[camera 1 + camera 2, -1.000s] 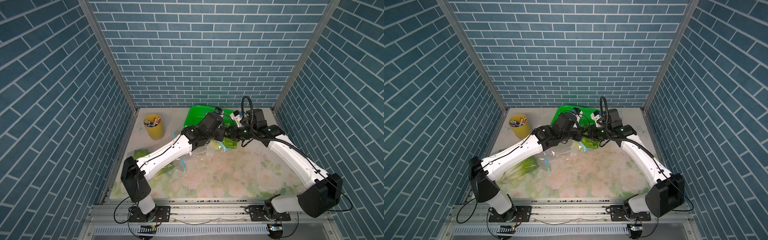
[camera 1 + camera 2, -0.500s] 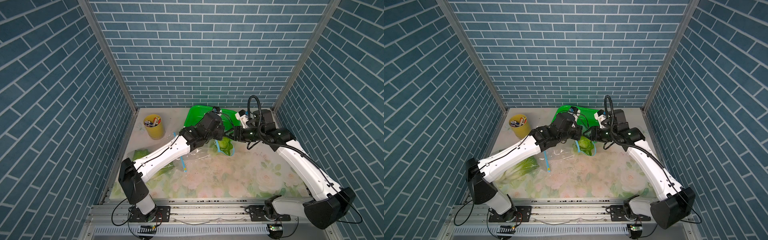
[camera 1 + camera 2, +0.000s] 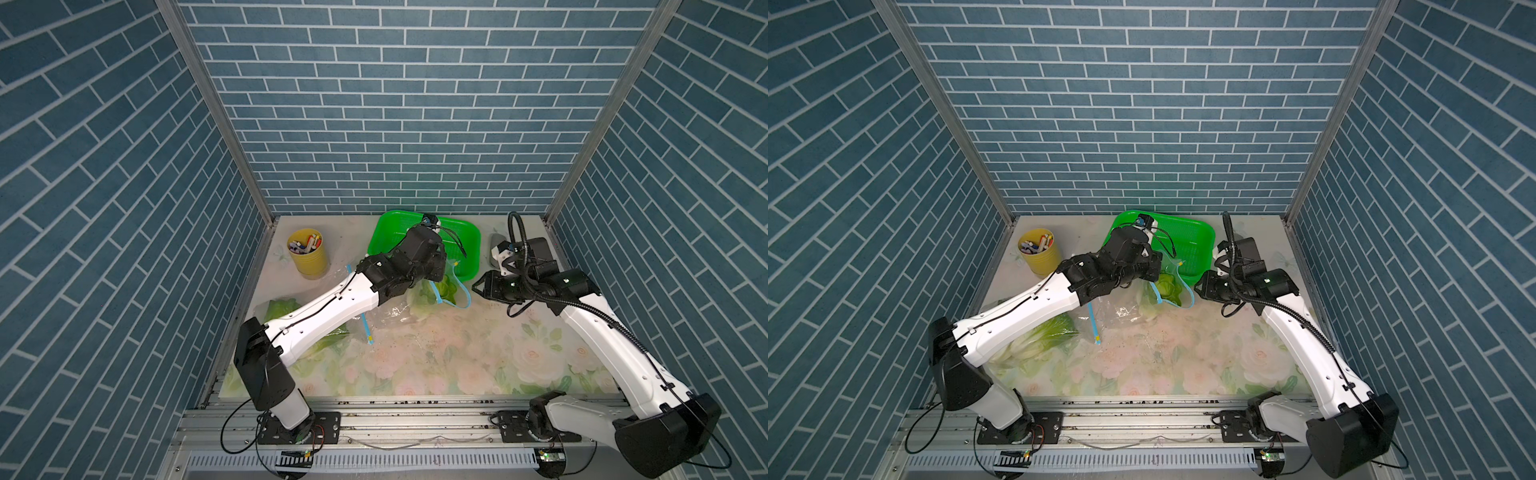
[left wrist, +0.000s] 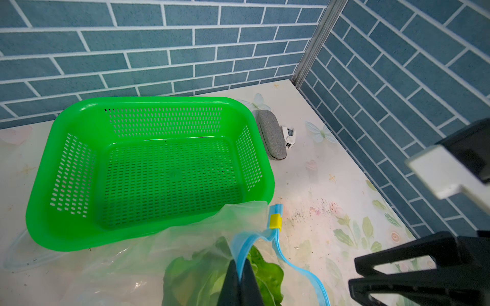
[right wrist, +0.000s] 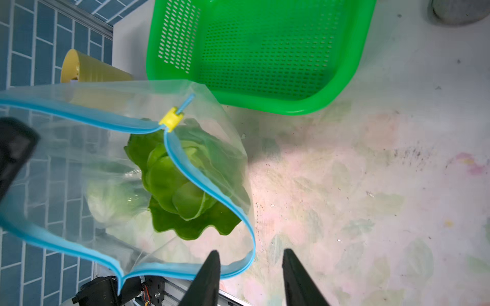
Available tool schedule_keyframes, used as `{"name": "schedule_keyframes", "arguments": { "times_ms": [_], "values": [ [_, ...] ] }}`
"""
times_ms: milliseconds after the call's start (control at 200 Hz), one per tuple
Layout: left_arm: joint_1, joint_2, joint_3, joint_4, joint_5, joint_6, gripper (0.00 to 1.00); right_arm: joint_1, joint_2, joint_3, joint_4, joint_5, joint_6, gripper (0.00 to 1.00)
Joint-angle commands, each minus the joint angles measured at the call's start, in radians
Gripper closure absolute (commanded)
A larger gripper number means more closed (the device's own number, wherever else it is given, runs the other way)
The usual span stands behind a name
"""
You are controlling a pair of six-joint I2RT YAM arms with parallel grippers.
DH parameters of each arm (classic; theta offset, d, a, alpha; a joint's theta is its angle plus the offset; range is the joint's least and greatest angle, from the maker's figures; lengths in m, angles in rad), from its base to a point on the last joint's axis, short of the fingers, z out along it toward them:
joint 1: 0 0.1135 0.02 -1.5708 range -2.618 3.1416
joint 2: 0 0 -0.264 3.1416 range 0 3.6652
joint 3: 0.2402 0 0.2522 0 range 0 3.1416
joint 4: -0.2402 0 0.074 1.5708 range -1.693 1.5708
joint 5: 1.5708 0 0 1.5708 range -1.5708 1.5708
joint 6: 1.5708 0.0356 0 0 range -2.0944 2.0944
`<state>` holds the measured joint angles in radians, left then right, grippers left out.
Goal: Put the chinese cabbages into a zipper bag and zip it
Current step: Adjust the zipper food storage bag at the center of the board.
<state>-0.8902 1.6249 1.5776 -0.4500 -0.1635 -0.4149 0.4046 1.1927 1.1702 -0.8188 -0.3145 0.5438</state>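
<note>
Chinese cabbage, a crinkly light-green head [image 5: 180, 190], stands leaf-end up inside the clear plastic zipper bag with the blue zip strip [image 5: 92, 118]. A paler mass beside it [image 5: 114, 204] looks like a second head seen through the film. A further head [image 3: 1042, 336] lies on the floral-print tabletop [image 3: 457, 365] beside the left arm. It seems to be under clear plastic, but you cannot tell from here whether it is bagged. The green perforated plastic basket [image 4: 159, 102] behind the bag holds no cabbage.

Your left gripper [image 4: 240, 278] is clamped on the blue strip and holds one lip of the mouth up. Your right gripper [image 5: 251, 258] has its jaws apart and holds nothing. The opposite lip curves just in front of its fingertips.

Expect the heads to be light, with firm white bases and soft leaves that crush and tear easily, so take hold at the base, not the leaves. The bag film is thin, floppy and probably slippery. The blue strip is the stiffer part, so take the free lip there. The small yellow plastic slider [image 5: 171, 119] sits at one end of the mouth. It will probably need a pinch while the other side is pulled taut. Leaves poking up near the rim could jam the zip.
</note>
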Motion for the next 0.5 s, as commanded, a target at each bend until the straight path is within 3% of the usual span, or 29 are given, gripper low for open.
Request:
{"name": "schedule_keyframes", "arguments": {
  "times_ms": [0,255,495],
  "values": [
    [-0.002,-0.030,-0.005,0.027,-0.011,-0.007,1.00,-0.002,0.018,-0.018,0.055,-0.070,0.001,0.62],
    [-0.001,-0.031,-0.009,0.027,-0.016,-0.010,1.00,-0.001,0.080,-0.026,0.085,-0.131,-0.036,0.63],
    [-0.001,-0.027,-0.002,0.022,-0.016,-0.007,1.00,-0.001,0.118,-0.038,0.107,-0.125,-0.050,0.75]
  ]
}}
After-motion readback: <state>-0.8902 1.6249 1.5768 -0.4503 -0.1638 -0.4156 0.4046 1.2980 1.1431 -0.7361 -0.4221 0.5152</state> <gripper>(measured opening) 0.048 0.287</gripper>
